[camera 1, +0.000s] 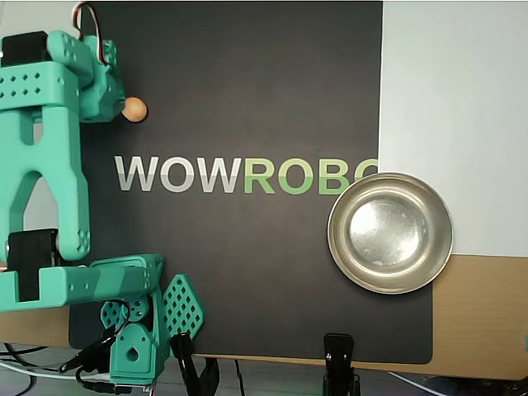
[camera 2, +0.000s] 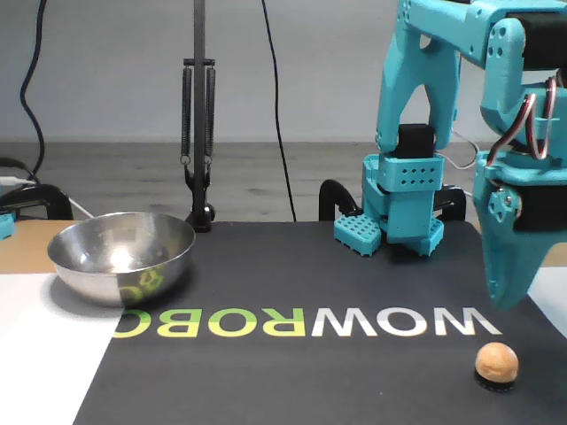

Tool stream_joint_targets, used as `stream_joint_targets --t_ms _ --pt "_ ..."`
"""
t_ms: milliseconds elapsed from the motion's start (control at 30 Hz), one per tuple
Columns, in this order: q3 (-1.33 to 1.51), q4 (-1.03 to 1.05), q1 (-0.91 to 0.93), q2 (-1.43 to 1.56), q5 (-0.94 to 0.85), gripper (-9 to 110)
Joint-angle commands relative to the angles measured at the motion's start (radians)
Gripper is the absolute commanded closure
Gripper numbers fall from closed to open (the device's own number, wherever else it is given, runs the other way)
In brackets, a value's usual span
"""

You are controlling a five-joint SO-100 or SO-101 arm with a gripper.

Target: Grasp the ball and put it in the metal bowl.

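Note:
The ball (camera 2: 496, 362) is a small tan sphere resting on the black mat, near the front right in the fixed view and at the upper left (camera 1: 134, 109) in the overhead view. My teal gripper (camera 2: 501, 301) points straight down just above and behind the ball, without touching it. Its fingers form one closed wedge with nothing between them. From overhead the wrist hides the fingertips, and the ball sits just off the wrist's right edge. The metal bowl (camera 1: 333, 235) stands empty at the mat's right edge, and it shows at the left (camera 2: 106, 276) in the fixed view.
The black mat (camera 1: 247, 74) carries WOWROBO lettering. The arm's base (camera 2: 400, 208) stands at the mat's back edge. A black lamp stand (camera 2: 198, 133) and cables rise behind the bowl. White paper (camera 1: 454, 99) lies beside the mat.

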Motion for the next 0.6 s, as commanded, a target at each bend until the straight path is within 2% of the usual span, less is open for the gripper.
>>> stream_joint_targets --t_ms 0,567 --pt "-0.029 -0.005 0.000 0.003 -0.005 102" --pt "-0.028 -0.006 -0.002 -0.051 -0.006 102"
